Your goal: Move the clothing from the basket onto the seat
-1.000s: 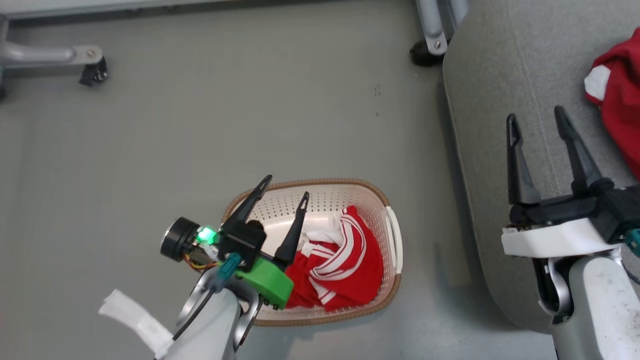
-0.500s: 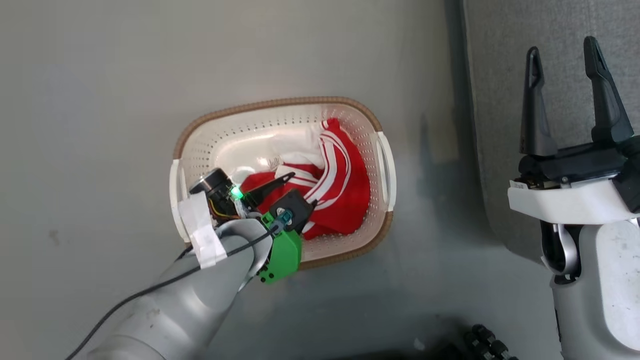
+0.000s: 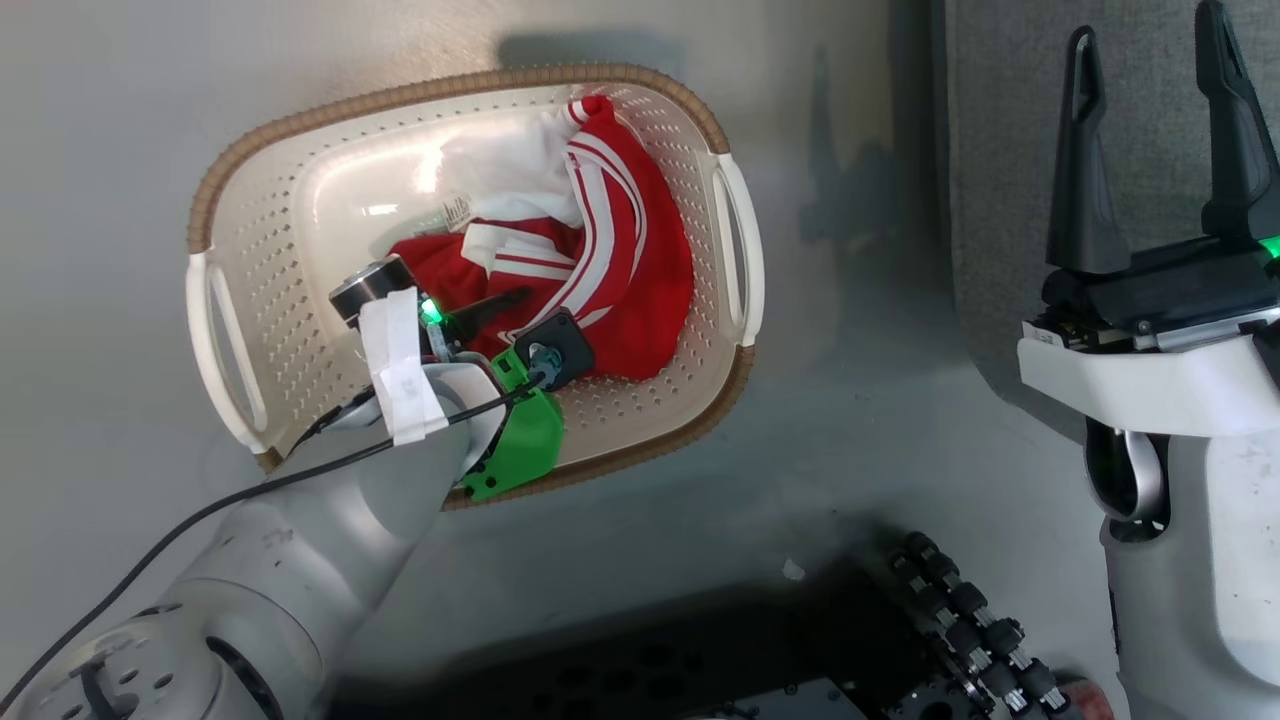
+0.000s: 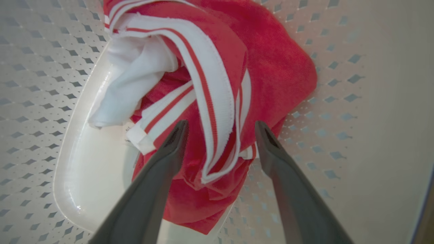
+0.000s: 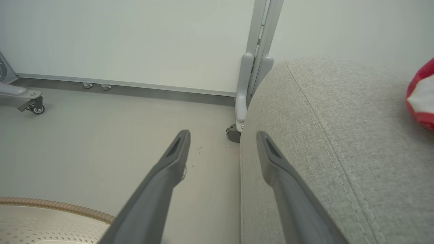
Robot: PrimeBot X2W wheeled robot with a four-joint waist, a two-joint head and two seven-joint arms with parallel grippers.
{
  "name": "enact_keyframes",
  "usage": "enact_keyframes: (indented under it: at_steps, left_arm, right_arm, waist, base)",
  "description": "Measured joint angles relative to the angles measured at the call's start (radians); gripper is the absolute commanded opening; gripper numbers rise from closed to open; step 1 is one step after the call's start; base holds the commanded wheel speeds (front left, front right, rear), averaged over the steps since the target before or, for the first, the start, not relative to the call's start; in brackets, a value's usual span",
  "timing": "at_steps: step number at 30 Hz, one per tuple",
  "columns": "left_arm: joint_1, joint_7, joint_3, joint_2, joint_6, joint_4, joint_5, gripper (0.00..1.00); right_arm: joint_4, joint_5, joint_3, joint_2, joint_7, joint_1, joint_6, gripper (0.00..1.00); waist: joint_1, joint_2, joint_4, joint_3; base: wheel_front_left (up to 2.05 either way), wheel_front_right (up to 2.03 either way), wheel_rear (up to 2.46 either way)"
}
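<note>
The clothing (image 3: 610, 270), a heap of bright red soft fabric with white stripes and a white part, lies inside the basket (image 3: 290, 300), a cream-white perforated plastic laundry basket with a brown woven-look rim and two white side handles. In the head view the heap sits toward the right half of the basket. The left gripper (image 4: 221, 125) reaches down into the basket. Its two long dark fingers are spread wide apart and stand on either side of a fold of striped trim, at the near edge of the heap. Whether the tips touch the fabric cannot be told, but they pinch nothing. The basket stands on the smooth grey floor (image 3: 100, 150), near the seat (image 3: 1010, 150), a large grey fabric-upholstered cushion with stitched seams. The right gripper (image 3: 1148, 30) hangs over the edge of the seat, its fingers spread wide and empty. In the right wrist view another red and white garment (image 5: 422, 98) lies on the seat, at the edge of the picture.
</note>
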State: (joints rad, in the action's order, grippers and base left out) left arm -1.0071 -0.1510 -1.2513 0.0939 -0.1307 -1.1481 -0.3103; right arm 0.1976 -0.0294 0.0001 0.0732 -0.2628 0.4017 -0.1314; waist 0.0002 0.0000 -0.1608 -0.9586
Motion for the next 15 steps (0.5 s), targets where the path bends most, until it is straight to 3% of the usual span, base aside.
enact_keyframes:
  at_steps: [5,6,7,8,9,10,15]
  left_arm:
    - [-0.015,-0.013,-0.013,0.004,0.0,-0.02,-0.049,1.0]
    - [-0.016,-0.018,-0.015,0.005,0.0,-0.021,-0.054,0.94]
    - [-0.021,-0.026,-0.017,0.005,0.0,-0.022,-0.053,0.7]
    - [-0.028,-0.034,-0.018,0.006,0.0,-0.025,-0.054,0.33]
    - [-0.034,-0.037,-0.019,0.006,0.0,-0.026,-0.054,0.06]
    - [-0.038,-0.045,-0.02,0.006,0.0,-0.029,-0.059,0.0]
    - [-0.055,-0.066,-0.024,0.004,0.0,-0.04,-0.07,0.0]
  right_arm:
    - [0.009,0.006,0.002,0.001,0.0,0.015,0.0,1.0]
    - [0.009,0.006,0.002,0.001,0.0,0.016,0.0,1.0]
    - [0.009,0.006,0.002,0.001,0.0,0.019,0.0,1.0]
    - [0.01,0.006,0.002,0.0,0.0,0.024,0.0,1.0]
    - [0.01,0.006,0.002,-0.001,0.0,0.027,0.0,1.0]
    - [0.011,0.006,0.002,-0.002,0.0,0.029,0.0,1.0]
    - [0.009,0.005,-0.001,-0.01,0.0,0.028,0.0,1.0]
  waist:
    - [0.0,0.0,-0.022,-0.061]
    - [0.0,0.0,-0.027,-0.07]
    - [-0.0001,0.0,-0.032,-0.079]
    - [-0.0001,0.0,-0.038,-0.085]
    - [-0.0001,0.0,-0.043,-0.089]
    - [-0.0001,0.0,-0.049,-0.095]
    - [-0.0001,0.0,-0.058,-0.099]
  base:
    - [0.0,0.0,0.0]
    - [0.0,0.0,0.0]
    - [0.0,0.0,0.0]
    - [0.0,0.0,0.0]
    - [0.0,0.0,0.0]
    - [0.0,0.0,0.0]
    - [0.0,0.0,0.0]
